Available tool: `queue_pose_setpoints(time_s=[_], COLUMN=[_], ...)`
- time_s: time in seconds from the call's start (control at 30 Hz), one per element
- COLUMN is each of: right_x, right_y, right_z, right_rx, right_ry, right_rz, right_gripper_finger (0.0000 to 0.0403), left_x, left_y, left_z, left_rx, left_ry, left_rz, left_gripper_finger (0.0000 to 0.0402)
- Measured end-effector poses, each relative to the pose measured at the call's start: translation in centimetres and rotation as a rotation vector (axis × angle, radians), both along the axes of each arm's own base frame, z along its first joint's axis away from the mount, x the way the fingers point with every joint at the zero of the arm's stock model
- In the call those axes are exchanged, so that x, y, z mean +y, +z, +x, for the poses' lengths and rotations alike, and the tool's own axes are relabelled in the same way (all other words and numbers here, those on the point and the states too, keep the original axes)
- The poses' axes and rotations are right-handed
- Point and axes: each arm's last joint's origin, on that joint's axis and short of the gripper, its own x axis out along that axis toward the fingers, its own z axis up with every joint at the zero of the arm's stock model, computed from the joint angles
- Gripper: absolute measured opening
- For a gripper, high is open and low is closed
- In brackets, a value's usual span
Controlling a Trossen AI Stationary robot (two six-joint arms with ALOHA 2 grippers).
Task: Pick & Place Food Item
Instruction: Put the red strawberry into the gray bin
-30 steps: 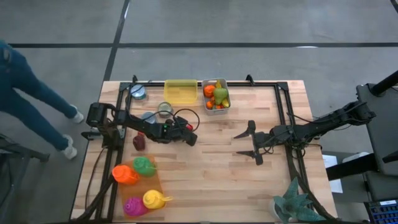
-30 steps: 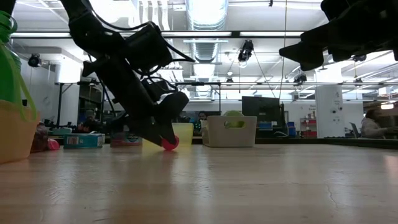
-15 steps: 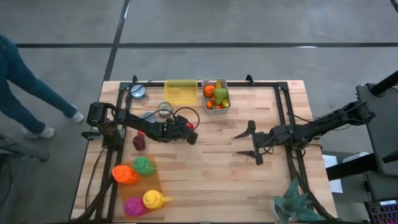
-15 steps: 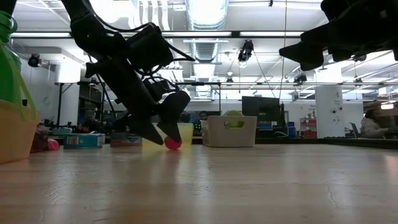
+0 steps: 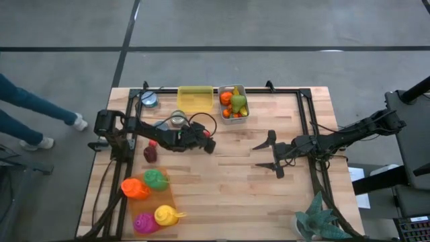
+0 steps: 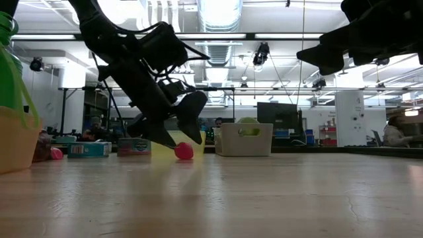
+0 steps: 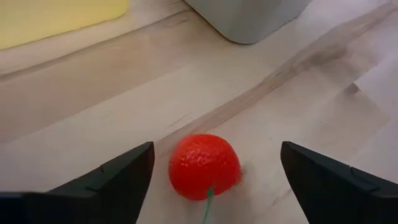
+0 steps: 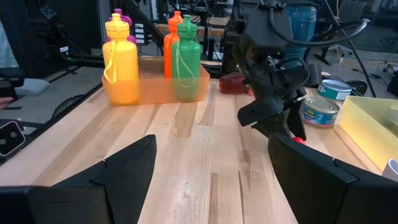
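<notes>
A: Left gripper (image 6: 177, 135) first. State?

B: Fingers spread wide, nothing between them. In the left wrist view the two fingers (image 7: 102, 180) stand well clear on either side of the strawberry (image 7: 204, 166); neither touches it. A second ago they were closed around it at the table; now they are parted and lifted off.

A: So a release.

B: Reads as one. In the low view the strawberry (image 6: 184, 151) sits on the table (image 6: 264, 198) by itself, with the fingertips raised just above and slightly behind it. A thin green stem shows on its near side in the wrist view.

A: Where is it relative to the containers?

B: On bare wood, near the yellow tray (image 5: 195, 98) and the grey bin (image 5: 232, 103) of fruit, but in neither. The high view puts the left gripper (image 5: 207, 142) in front of both, well short of their rims.

A: Meaning for the task?

B: My judgement: either the wood is the intended drop spot and the place step is done, or the grip was let go early and a re-grasp is needed. The pictures don't settle which. The fruit looks stable, not rolling.

A: Right arm?

B: Right gripper (image 5: 267, 154) waits at mid-table, well apart from the fruit, fingers spread, empty.

A: Anything else?

B: Coloured bottles (image 5: 151, 198) at the table's left near corner, untouched. A person's legs pass beyond the table's left edge.
</notes>
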Motion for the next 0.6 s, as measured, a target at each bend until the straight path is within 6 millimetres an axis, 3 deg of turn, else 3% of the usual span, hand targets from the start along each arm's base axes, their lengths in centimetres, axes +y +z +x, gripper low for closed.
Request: queue_pose_setpoints(time_s=[0.27, 0.6], right_x=[0.0, 0.0], right_y=[0.0, 0.0], right_z=[0.0, 0.0], right_rx=[0.0, 0.0], right_ry=[0.0, 0.0], right_rz=[0.0, 0.0], right_gripper_finger=[0.0306, 0.0306], left_x=[1.6, 1.7], left_y=[-1.2, -1.8], left_z=[0.1, 0.2], left_rx=[0.024, 0.024], left_ry=[0.046, 0.038], left_rz=[-0.006, -0.026], left_gripper_finger=[0.0362, 0.0359])
